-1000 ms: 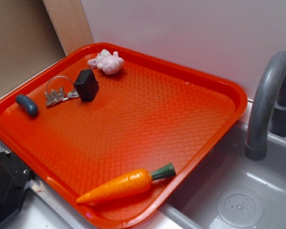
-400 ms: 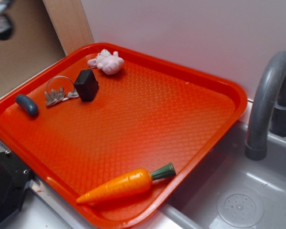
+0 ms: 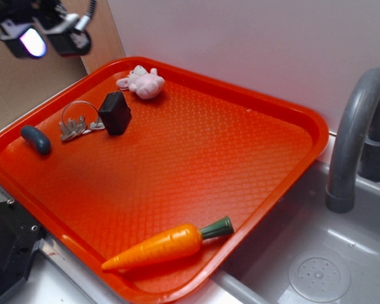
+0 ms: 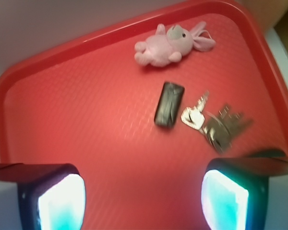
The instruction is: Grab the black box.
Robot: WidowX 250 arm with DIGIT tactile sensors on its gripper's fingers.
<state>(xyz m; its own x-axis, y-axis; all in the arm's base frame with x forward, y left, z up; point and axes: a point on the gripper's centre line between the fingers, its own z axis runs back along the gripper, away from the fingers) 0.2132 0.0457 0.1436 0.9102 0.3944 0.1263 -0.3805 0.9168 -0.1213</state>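
Observation:
The black box (image 3: 115, 112), a small matte block with an angled top, stands on the orange tray (image 3: 196, 158) at its far left. In the wrist view it (image 4: 169, 104) lies a little right of centre, ahead of the fingers. My gripper (image 3: 46, 37) hangs high above the tray's far left corner, up and left of the box. It is open and empty, its two pads (image 4: 62, 203) wide apart at the bottom of the wrist view, gripper (image 4: 143, 201).
A silver key ring (image 3: 77, 121) lies just left of the box. A pink plush bunny (image 3: 141, 82) lies behind it. A blue-grey capsule (image 3: 35, 139) sits at the left rim. A toy carrot (image 3: 168, 246) lies near the front edge. A grey tap (image 3: 358, 136) and sink (image 3: 316, 272) are right.
My gripper has come into the exterior view at the top left and moved right and down. Nothing on the tray has moved.

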